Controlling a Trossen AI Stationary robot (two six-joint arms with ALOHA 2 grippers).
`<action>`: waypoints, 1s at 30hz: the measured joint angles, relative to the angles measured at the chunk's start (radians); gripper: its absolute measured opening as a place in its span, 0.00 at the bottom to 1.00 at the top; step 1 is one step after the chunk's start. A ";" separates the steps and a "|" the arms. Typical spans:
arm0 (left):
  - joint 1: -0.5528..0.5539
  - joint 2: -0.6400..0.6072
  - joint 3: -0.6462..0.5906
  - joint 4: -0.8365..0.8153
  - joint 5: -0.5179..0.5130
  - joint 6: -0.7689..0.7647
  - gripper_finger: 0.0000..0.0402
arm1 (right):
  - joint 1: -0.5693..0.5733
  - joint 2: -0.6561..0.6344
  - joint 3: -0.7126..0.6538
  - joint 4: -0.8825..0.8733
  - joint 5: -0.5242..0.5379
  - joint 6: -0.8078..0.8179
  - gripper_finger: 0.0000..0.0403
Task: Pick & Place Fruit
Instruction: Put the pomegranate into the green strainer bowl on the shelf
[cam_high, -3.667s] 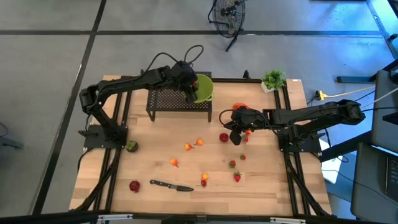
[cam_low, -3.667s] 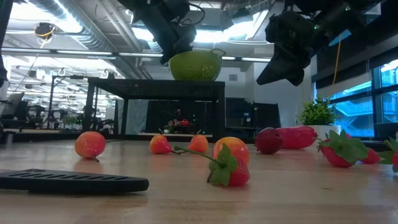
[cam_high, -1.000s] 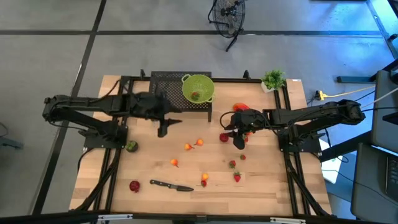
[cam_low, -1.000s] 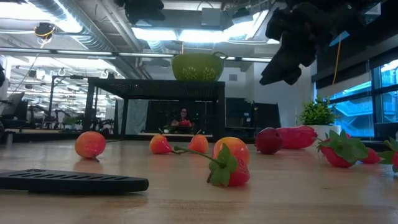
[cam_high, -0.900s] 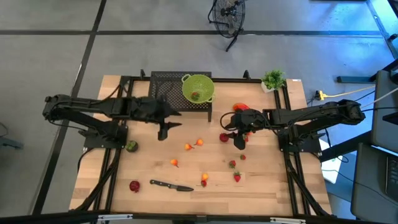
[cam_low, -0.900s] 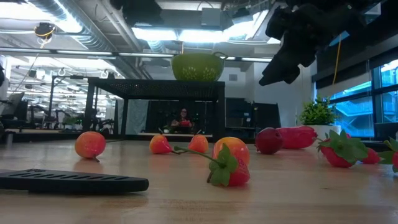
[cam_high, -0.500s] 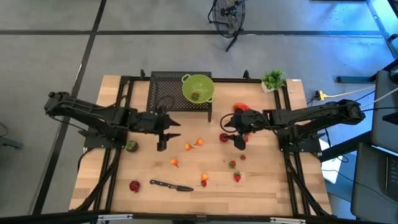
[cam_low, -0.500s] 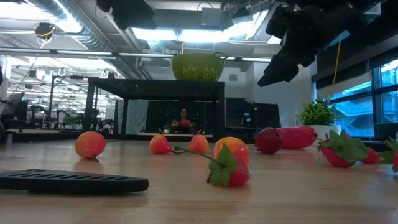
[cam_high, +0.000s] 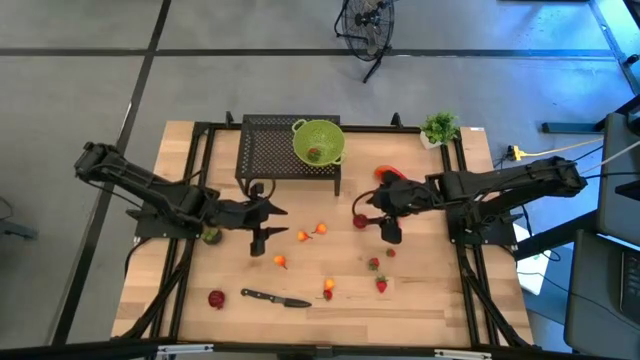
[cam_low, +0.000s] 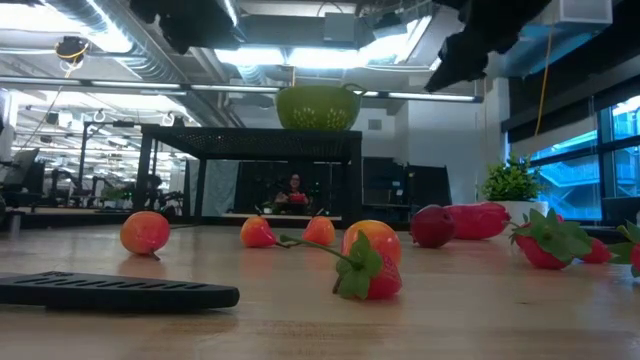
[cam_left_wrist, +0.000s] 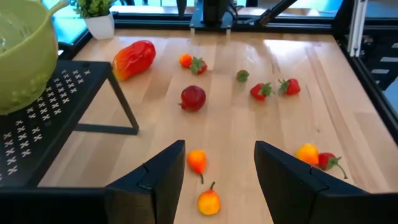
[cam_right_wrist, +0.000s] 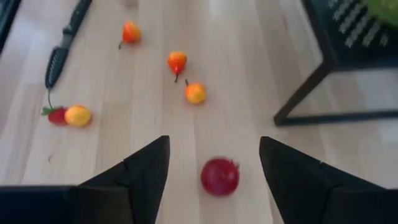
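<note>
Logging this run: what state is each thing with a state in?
Left claw: open, empty, above the orange fruits.
Right claw: open, empty, above the round red fruit.
Green bowl: upright on the rack, red piece inside.
Knife: flat on table.

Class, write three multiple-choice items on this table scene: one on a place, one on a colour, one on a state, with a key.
1. Where is the bowl?
A on the rack
B on the floor
C beside the knife

2. What colour is the bowl?
A blue
B lime green
C white

3. How is the right end effector?
A shut on the knife
B shut on the plant
C open, empty

Key: 1 A, it sits on the rack's top. 2 B, both table views show green. 3 C, wrist view shows fingers apart above a red fruit.
</note>
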 joint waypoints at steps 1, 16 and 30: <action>-0.004 0.000 0.000 0.003 -0.004 0.000 0.47 | 0.000 0.000 0.001 -0.022 -0.001 0.012 0.62; -0.009 0.000 0.000 0.024 -0.013 0.002 0.47 | 0.000 0.182 0.002 -0.123 -0.001 0.117 0.68; -0.009 0.000 0.000 0.025 -0.013 0.005 0.47 | -0.014 0.325 0.001 -0.081 0.013 0.262 0.93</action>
